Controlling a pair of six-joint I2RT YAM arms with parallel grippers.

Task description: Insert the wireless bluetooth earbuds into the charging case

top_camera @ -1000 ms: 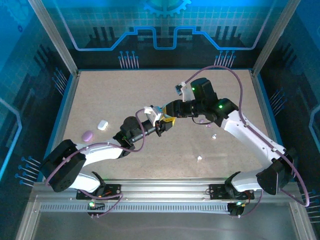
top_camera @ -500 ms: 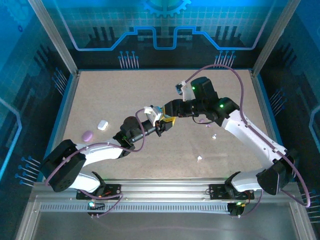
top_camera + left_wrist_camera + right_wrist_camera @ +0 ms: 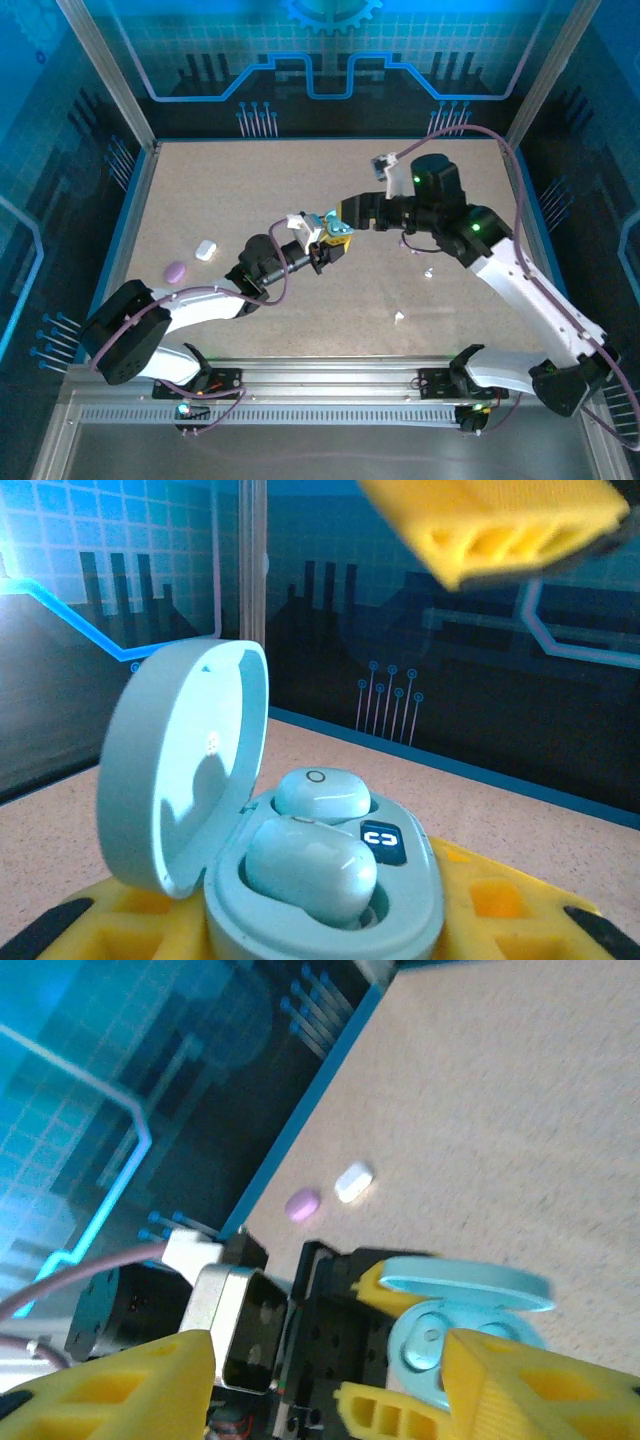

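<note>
My left gripper point(image 3: 322, 240) is shut on the pale blue charging case point(image 3: 327, 226), held off the table at mid-scene. In the left wrist view the case point(image 3: 400, 900) sits between my yellow fingers point(image 3: 490, 900) with its lid point(image 3: 180, 760) up. Two pale blue earbuds lie in its wells: the far one point(image 3: 322, 792) sits level, the near one point(image 3: 310, 868) sits higher and tilted. My right gripper point(image 3: 346, 224) hovers just right of the case, open with nothing held. Its yellow fingers point(image 3: 110, 1390) stand wide apart in the right wrist view, with the case point(image 3: 440, 1345) beyond them.
A white case point(image 3: 205, 249) and a purple case point(image 3: 176, 270) lie on the table at the left. Small loose buds lie at the right: white ones point(image 3: 399, 316) point(image 3: 428, 272) and two purple ones point(image 3: 406, 241). Blue walls ring the table.
My right gripper has opened and drawn back to the right, away from the case; its arm has shifted right. The left arm and case have held still.
</note>
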